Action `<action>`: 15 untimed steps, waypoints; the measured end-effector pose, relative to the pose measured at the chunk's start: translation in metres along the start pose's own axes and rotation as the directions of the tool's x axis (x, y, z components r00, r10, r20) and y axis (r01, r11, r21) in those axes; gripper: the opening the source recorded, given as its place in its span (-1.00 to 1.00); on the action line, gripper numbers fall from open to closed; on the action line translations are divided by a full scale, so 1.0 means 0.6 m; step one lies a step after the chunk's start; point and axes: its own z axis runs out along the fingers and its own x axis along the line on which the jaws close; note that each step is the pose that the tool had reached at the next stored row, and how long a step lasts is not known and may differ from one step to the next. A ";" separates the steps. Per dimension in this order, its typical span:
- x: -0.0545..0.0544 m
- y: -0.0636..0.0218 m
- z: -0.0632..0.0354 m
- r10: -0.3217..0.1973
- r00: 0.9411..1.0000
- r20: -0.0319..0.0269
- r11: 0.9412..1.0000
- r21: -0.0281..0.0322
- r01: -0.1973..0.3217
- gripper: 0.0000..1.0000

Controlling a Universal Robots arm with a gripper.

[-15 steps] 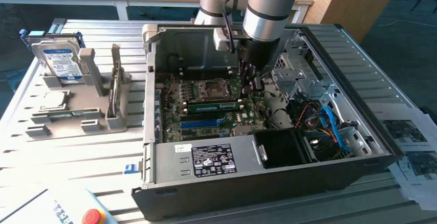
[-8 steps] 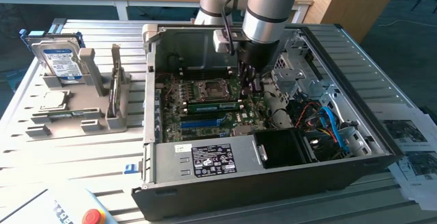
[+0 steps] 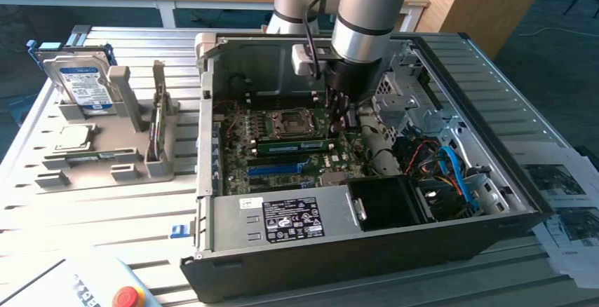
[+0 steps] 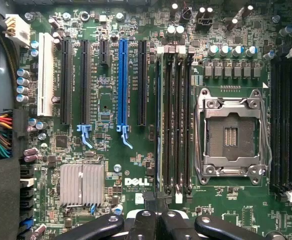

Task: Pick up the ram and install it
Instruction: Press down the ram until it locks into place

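Observation:
The ram (image 3: 290,146) is a narrow green stick standing on edge in a memory slot beside the empty CPU socket (image 4: 232,135), inside the open computer case (image 3: 374,237). In the wrist view the ram (image 4: 159,125) shows edge-on as a thin line in the outermost of the black slots, on the side away from the socket. My gripper (image 3: 339,121) reaches down into the case. Its fingers are shut, and their tips (image 4: 156,202) sit right at one end of the ram. Whether they touch the stick I cannot tell.
The large green motherboard (image 4: 110,165) carries a long blue slot (image 4: 122,85), a silver heatsink (image 4: 81,184) and cable bundles (image 4: 0,135). Beside the case, at the exterior view's left, a grey fixture (image 3: 103,160) holds a hard drive (image 3: 83,83). Papers (image 3: 562,188) lie at the right, a red button (image 3: 126,296) at the front.

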 end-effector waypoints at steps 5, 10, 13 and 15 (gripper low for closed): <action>0.000 0.000 0.006 0.000 1.000 0.000 1.000 0.000 0.000 -0.80; 0.000 0.000 0.012 0.000 1.000 0.000 1.000 0.000 0.000 -0.80; 0.000 0.000 0.015 0.000 1.000 0.000 1.000 0.000 0.000 -0.80; 0.000 0.000 0.016 0.000 1.000 0.000 1.000 0.000 0.000 -0.80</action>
